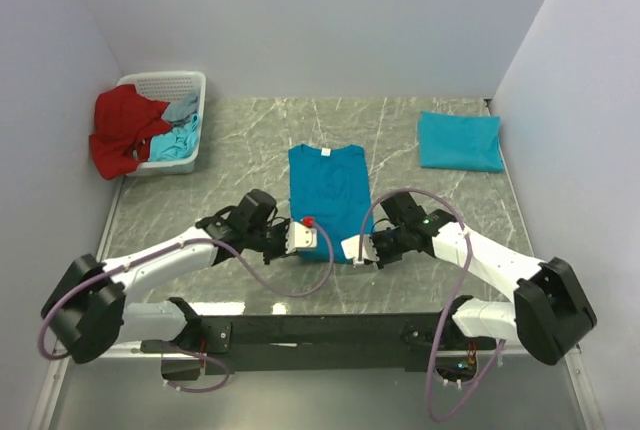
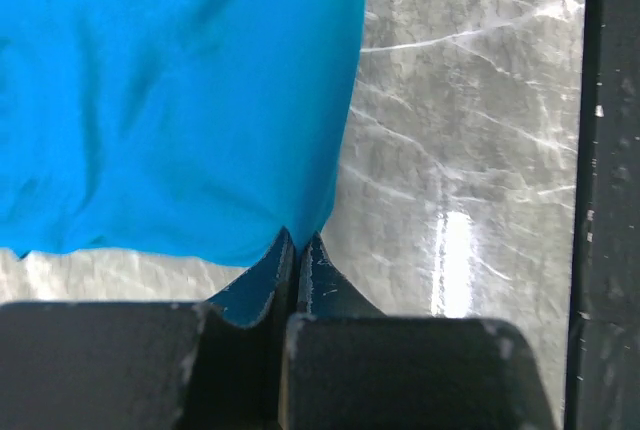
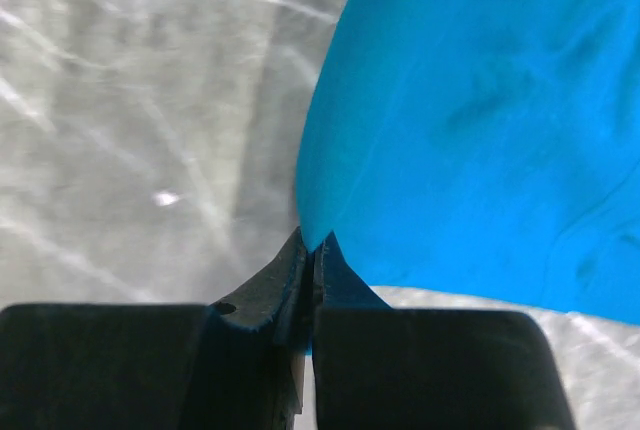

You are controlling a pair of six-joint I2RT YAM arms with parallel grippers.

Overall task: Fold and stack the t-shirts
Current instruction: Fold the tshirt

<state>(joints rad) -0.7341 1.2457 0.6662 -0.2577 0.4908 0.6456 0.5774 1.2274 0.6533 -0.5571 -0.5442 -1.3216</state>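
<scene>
Two teal shirts lie on the marble table [image 1: 420,285]: the long t-shirt [image 1: 328,190] at the middle, sleeves tucked in, and the folded t-shirt [image 1: 460,140] at the far right. The left gripper [image 1: 305,236] and right gripper [image 1: 352,247] each pinch a near hem corner of the long one.

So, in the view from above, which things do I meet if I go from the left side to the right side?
White basket of clothes → left gripper → long teal t-shirt, its near corners pinched by both grippers → right gripper → folded t-shirt.
</scene>
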